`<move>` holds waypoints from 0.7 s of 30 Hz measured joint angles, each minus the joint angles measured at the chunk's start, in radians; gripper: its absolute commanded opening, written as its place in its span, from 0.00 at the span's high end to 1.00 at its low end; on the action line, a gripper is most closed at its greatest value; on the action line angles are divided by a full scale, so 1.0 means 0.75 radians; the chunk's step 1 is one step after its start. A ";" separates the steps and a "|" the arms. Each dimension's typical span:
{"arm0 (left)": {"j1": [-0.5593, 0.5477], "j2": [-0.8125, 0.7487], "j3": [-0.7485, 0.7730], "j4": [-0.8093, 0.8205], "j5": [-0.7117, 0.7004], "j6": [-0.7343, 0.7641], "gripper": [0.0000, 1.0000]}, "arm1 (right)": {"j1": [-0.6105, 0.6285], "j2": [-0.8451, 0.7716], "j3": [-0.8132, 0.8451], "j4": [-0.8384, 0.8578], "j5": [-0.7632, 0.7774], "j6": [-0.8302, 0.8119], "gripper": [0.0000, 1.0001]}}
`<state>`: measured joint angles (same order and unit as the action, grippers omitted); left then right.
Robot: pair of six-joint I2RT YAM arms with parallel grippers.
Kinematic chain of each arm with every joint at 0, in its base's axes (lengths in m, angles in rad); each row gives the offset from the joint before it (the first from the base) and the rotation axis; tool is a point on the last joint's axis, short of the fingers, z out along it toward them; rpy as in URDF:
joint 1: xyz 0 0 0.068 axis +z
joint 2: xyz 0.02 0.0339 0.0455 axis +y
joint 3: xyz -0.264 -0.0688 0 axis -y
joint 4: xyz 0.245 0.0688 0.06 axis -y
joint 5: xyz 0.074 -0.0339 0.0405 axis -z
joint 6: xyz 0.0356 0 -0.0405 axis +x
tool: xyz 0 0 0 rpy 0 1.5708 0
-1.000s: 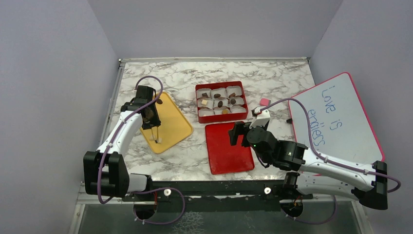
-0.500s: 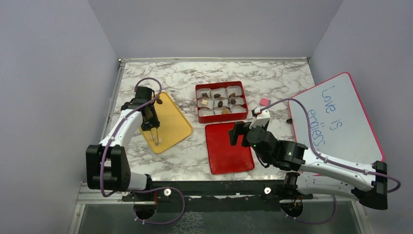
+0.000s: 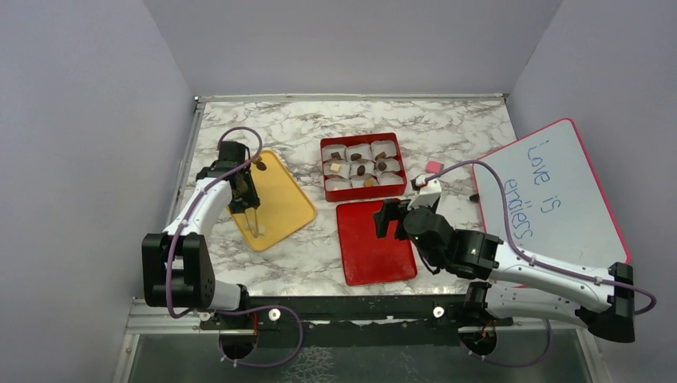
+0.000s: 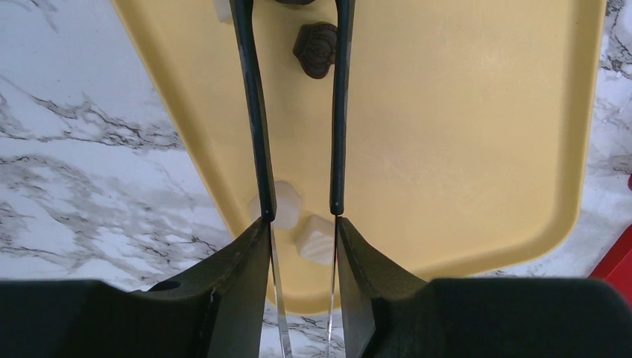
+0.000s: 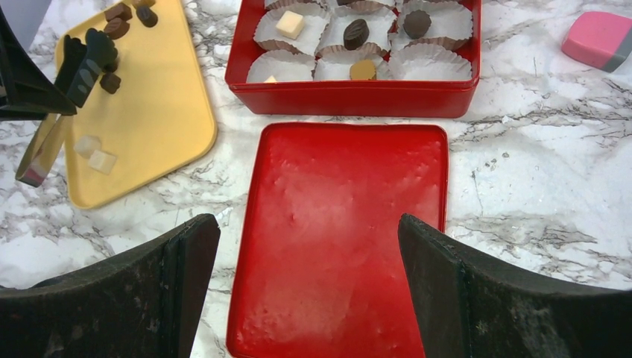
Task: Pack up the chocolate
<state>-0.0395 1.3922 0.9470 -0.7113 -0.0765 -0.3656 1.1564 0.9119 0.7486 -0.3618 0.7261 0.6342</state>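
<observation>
Tweezers (image 4: 257, 134) over pale chocolate cubes (image 4: 317, 240) — yellow tray (image 4: 462, 134)

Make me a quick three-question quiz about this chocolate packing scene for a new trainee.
1. True or false: the right claw is gripping a chocolate.
2. What is the left claw clamped on? A. tweezers B. a spoon C. a marker
3. Fill in: the loose chocolates lie on a ____ tray.

Key: 1. False, it is open and empty. 2. A. 3. Yellow.
</observation>
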 measured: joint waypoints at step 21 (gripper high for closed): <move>0.035 0.074 -0.008 0.042 0.100 0.030 0.74 | 0.000 0.049 0.000 0.043 -0.001 -0.056 0.05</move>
<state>-0.0132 1.4479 0.9409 -0.6800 -0.0017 -0.3431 1.1564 0.9489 0.7486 -0.3294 0.7258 0.5922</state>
